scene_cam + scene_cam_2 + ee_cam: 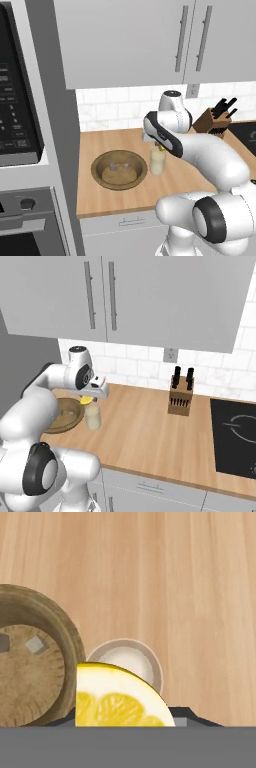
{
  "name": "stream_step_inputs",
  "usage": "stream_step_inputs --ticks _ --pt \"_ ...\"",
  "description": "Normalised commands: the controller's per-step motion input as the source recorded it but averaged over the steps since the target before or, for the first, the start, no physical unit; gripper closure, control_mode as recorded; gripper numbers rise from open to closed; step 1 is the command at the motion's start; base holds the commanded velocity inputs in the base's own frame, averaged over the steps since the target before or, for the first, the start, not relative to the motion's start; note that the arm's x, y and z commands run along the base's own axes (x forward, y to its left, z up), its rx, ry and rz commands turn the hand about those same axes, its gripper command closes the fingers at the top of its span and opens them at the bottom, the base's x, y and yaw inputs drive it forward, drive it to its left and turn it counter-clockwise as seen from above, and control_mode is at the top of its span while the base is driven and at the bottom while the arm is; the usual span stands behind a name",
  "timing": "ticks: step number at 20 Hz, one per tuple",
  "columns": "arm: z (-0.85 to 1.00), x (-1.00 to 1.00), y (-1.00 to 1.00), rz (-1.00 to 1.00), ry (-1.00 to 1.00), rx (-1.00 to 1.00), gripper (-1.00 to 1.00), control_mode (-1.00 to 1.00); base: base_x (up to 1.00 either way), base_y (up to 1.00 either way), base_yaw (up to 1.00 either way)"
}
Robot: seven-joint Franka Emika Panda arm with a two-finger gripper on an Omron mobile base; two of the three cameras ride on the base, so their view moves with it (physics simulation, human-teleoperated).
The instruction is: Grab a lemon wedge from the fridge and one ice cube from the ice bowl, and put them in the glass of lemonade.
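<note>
While the arm reaches over the counter (100, 200) in the left base view, the claw (159, 146) hangs just above the glass (158, 162), a speck of yellow between its tips. One bowl (119, 169) sits touching or just left of the one glass; two ice cubes (120, 166) lie in it. A knife block (212, 122) stands far right.

From the right base view, the claw (89, 400) is partly closed on the one lemon wedge (86, 400), held right over the glass (92, 418); the bowl (64, 415) is half hidden behind the arm. The stovetop (235, 443) shows at right.

In the hand view, the wedge (117, 699) fills the bottom, with the glass (129, 660) directly beyond it and the bowl (35, 662) at left with two cubes (34, 644).
</note>
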Motion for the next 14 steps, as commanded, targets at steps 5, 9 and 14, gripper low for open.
stream_step_inputs --ticks 5,9,14 --pt "0.00 0.13 -0.06 0.00 0.00 0.00 1.00 -1.00 0.00 0.00 0.00" --pt "-0.14 0.00 0.00 0.00 0.00 0.00 1.00 -1.00 0.00 0.00 0.00" --pt "-0.10 0.02 0.00 0.00 0.00 0.00 1.00 -1.00 0.00 0.00 0.00"
